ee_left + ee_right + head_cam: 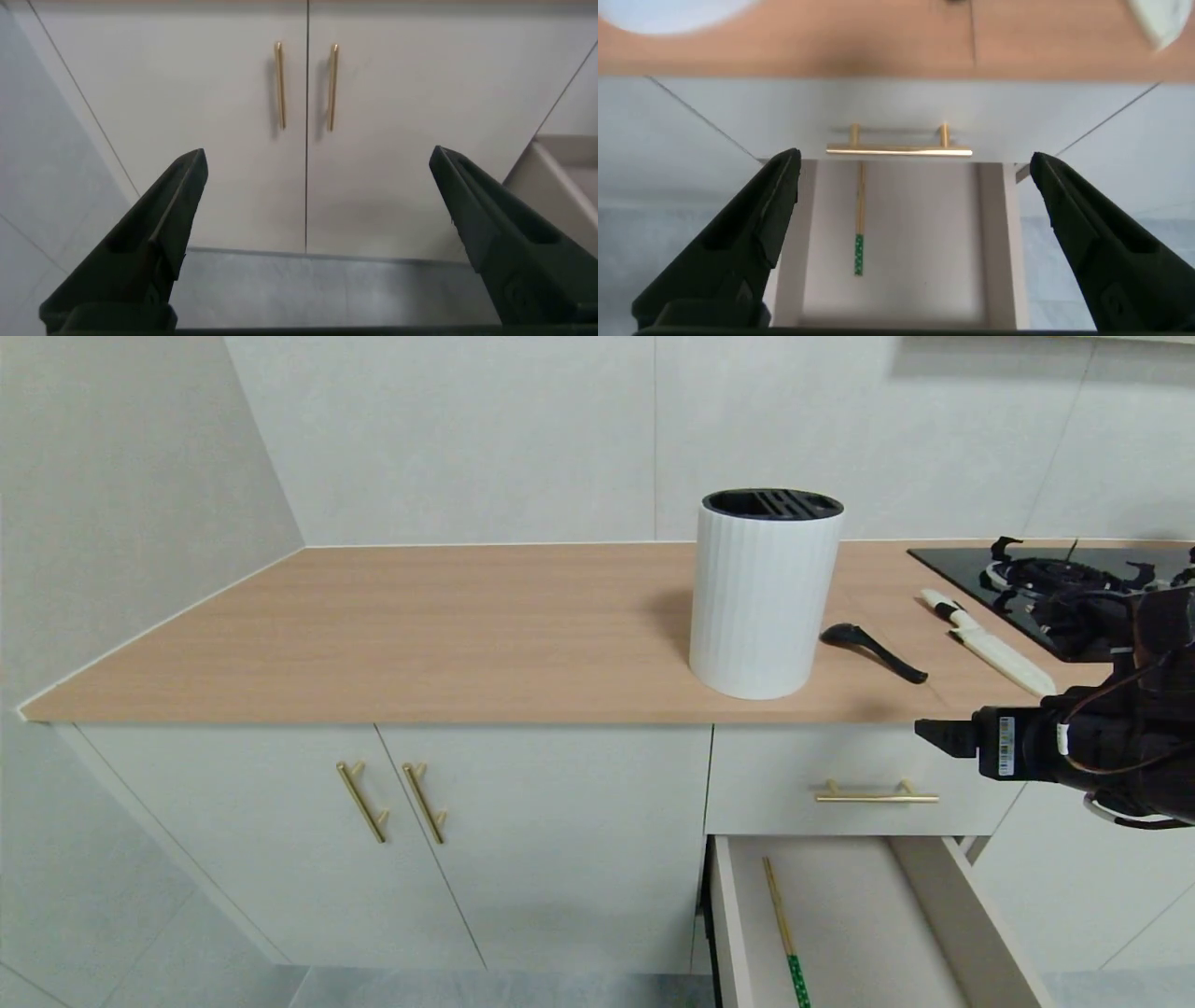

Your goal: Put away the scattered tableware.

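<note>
White ribbed holder [764,602] on surface [420,635]; black spoon [873,651] just right of it, white knife [988,642] farther right. Open drawer [859,915] below the holder, chopstick [784,933] inside. Right pincer [915,161] open, empty, above the drawer. Left pincer [317,157] open, empty, facing cupboard doors [374,187] below-left of the holder.
</note>
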Tool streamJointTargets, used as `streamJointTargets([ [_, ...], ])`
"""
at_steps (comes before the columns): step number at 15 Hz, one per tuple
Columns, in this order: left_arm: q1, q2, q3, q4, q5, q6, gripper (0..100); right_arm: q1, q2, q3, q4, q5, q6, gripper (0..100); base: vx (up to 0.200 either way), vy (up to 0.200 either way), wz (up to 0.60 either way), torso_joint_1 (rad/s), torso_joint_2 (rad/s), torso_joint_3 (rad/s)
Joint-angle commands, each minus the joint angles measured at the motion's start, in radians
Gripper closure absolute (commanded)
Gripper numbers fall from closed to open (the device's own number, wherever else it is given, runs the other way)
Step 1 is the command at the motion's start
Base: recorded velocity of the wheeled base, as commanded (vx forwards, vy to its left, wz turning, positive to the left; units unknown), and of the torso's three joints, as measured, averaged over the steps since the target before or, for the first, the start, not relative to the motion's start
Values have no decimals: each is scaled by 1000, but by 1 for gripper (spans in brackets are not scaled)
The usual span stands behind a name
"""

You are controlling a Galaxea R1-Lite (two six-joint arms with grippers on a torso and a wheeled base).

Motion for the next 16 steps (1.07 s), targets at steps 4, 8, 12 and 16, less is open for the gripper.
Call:
streamJointTargets([
  [4, 0, 0, 0, 0, 1, -1, 0, 0, 5, 3, 0, 1, -17, 0, 0, 0, 0, 215, -492, -278],
  [8, 0, 0, 0, 0, 1, -1, 0, -33, 74, -38, -63, 14, -32, 0, 0, 0, 0, 181, -409, -228],
  [12, 0, 0, 0, 0, 1, -1, 0, -159, 245, -135, -286, 189, -167, 0, 0, 0, 0, 26, -49, -30],
  [16, 0, 0, 0, 0, 1, -1, 0, -221, 401, -195, -487, 331, -210, 0, 0, 0, 0, 0, 0, 0],
])
